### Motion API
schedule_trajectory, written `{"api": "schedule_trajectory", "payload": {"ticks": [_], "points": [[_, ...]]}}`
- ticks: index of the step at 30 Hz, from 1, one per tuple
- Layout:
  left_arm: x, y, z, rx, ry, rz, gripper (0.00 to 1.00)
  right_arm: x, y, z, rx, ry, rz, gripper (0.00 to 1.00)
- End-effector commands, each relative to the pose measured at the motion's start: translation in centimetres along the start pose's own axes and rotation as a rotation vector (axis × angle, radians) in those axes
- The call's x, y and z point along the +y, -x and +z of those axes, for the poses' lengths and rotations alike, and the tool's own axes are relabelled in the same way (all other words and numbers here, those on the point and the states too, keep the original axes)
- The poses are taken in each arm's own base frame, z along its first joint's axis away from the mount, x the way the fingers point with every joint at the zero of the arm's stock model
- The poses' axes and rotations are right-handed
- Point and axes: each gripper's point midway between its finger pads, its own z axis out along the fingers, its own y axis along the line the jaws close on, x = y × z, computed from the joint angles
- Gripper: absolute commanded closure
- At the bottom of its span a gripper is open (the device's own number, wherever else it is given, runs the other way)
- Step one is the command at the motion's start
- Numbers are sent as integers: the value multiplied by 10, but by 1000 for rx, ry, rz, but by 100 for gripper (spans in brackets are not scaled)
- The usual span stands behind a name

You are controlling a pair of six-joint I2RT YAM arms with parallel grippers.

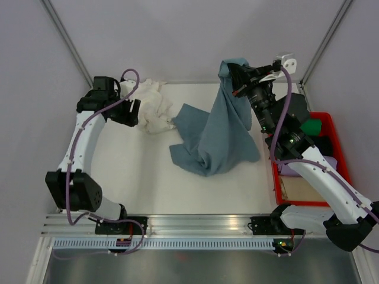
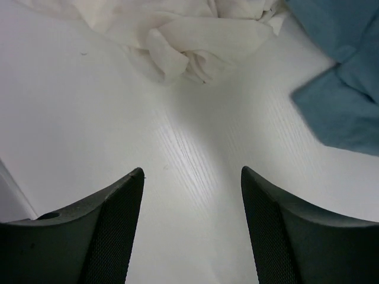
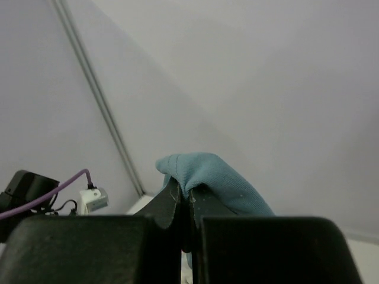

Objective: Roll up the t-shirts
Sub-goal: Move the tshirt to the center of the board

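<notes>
My right gripper (image 1: 232,72) is shut on an edge of the slate-blue t-shirt (image 1: 216,127) and holds it raised high; the cloth hangs down with its lower part bunched on the white table. In the right wrist view the blue fabric (image 3: 207,174) folds over my shut fingertips (image 3: 185,192). The cream-white t-shirt (image 1: 153,106) lies crumpled at the back left. My left gripper (image 1: 131,112) is open and empty, hovering just left of the cream pile; its view shows the cream shirt (image 2: 177,35) ahead and a blue shirt corner (image 2: 346,94) to the right.
A red bin (image 1: 339,155) with green, dark and purple items stands at the right edge of the table (image 1: 136,171). Grey enclosure walls and metal posts surround the table. An aluminium rail runs along the near edge.
</notes>
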Motion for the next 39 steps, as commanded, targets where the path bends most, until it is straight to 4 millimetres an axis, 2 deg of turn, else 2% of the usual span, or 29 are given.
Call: {"api": "schedule_trajectory", "payload": {"ticks": [1, 3, 4, 6, 8, 9, 10, 11, 12, 14, 16, 17, 18, 19, 21, 22, 25, 26, 27, 28, 29, 31, 32, 33, 34, 35, 36, 37, 39], "points": [[7, 7, 49, 41, 44, 36, 29, -34, -21, -11, 74, -124, -112, 100], [-10, 12, 73, 65, 16, 94, 34, -39, -28, -13, 99, -139, -128, 100], [-28, 7, 95, 107, -29, 128, 41, -40, -30, -13, 106, -140, -131, 100], [-45, 8, 113, 121, -63, 175, 44, -42, -31, -13, 115, -142, -144, 100], [-67, 0, 142, 168, -118, 219, 47, -43, -35, -12, 127, -136, -159, 100], [-71, -3, 154, 184, -137, 224, 48, -43, -42, -11, 143, -129, -164, 100], [-72, -18, 178, 243, -146, 214, 49, -42, -45, -10, 153, -123, -163, 100], [-65, -8, 190, 239, -121, 213, 50, -42, -53, -10, 175, -119, -161, 100], [-59, -9, 201, 258, -88, 208, 51, -43, -60, -11, 191, -117, -157, 100], [-35, -11, 230, 297, -8, 198, 53, -41, -68, -12, 202, -109, -126, 100], [-2, -13, 238, 325, 82, 148, 54, -40, -79, -14, 220, -100, -103, 100], [12, -5, 243, 310, 114, 123, 54, -39, -84, -14, 230, -93, -98, 100], [26, -3, 243, 305, 146, 80, 54, -38, -90, -12, 245, -87, -95, 100], [56, 3, 237, 281, 194, 25, 52, -34, -96, -11, 260, -67, -89, 100], [89, 4, 232, 262, 254, -72, 49, -31, -107, -5, 283, -50, -76, 100], [123, 6, 221, 236, 308, -135, 48, -28, -111, -4, 293, -37, -68, 100], [165, 1, 204, 199, 344, -248, 48, -16, -124, 5, 316, 22, -33, 100], [159, 1, 202, 191, 311, -250, 46, -13, -127, 7, 322, 37, -21, 100], [153, 14, 187, 152, 280, -225, 45, -5, -135, 11, 339, 72, -2, 100], [125, 12, 190, 144, 161, -211, 40, -2, -137, 14, 343, 90, 5, 100], [111, 16, 187, 124, 107, -185, 37, 2, -139, 17, 342, 103, 13, 100], [65, 30, 172, 73, -32, -143, 32, 22, -143, 27, 354, 207, 39, 100], [48, 38, 165, 51, -77, -119, 30, 25, -155, 33, 377, 228, 42, 100], [22, 47, 159, 22, -159, -94, 28, 41, -137, 41, 348, 296, 53, 100], [-2, 58, 141, -15, -210, -60, 25, 47, -134, 45, 352, 322, 56, 100], [-17, 64, 131, -42, -255, -41, 20, 52, -133, 49, 354, 345, 59, 100], [-37, 73, 118, -82, -339, -25, 14, 61, -113, 54, 317, 382, 61, 100], [-53, 80, 103, -113, -387, -7, 13, 65, -108, 54, 312, 398, 58, 100], [-83, 102, 57, -212, -485, 14, 7, 63, -95, 54, 286, 385, 52, 100]]}}
